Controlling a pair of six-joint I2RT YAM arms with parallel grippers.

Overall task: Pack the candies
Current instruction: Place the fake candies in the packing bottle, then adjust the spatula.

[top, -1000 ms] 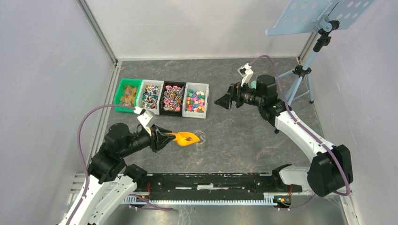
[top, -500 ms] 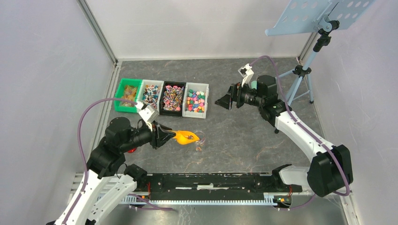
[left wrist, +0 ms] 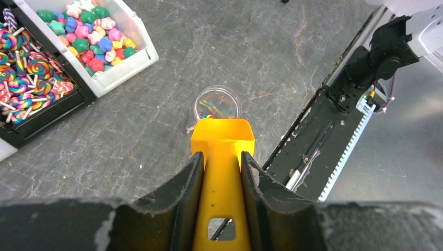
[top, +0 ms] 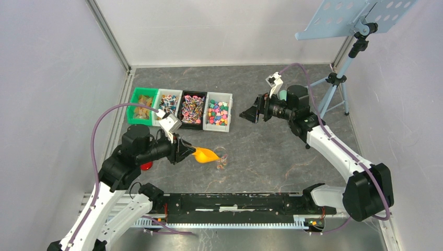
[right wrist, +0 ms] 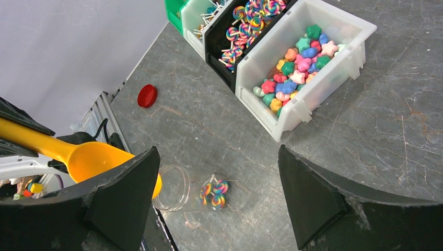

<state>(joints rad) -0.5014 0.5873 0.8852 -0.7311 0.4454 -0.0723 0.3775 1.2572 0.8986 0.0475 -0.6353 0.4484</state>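
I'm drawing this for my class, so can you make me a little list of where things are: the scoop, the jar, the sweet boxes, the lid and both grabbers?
scoop: orange scoop, gripped by the left gripper, its mouth over the jar
jar: clear jar on the table, a few swirly candies inside
boxes: four boxes in a row, full of sweets
lid: red lid, on the table, apart from the jar
right gripper: open, holding nothing

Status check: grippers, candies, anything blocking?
Left gripper shut on orange plastic scoop, its lip at the clear jar. Right gripper open, empty, hovering apart. Few swirl lollipops in jar. Nothing blocking; red round lid lies aside.
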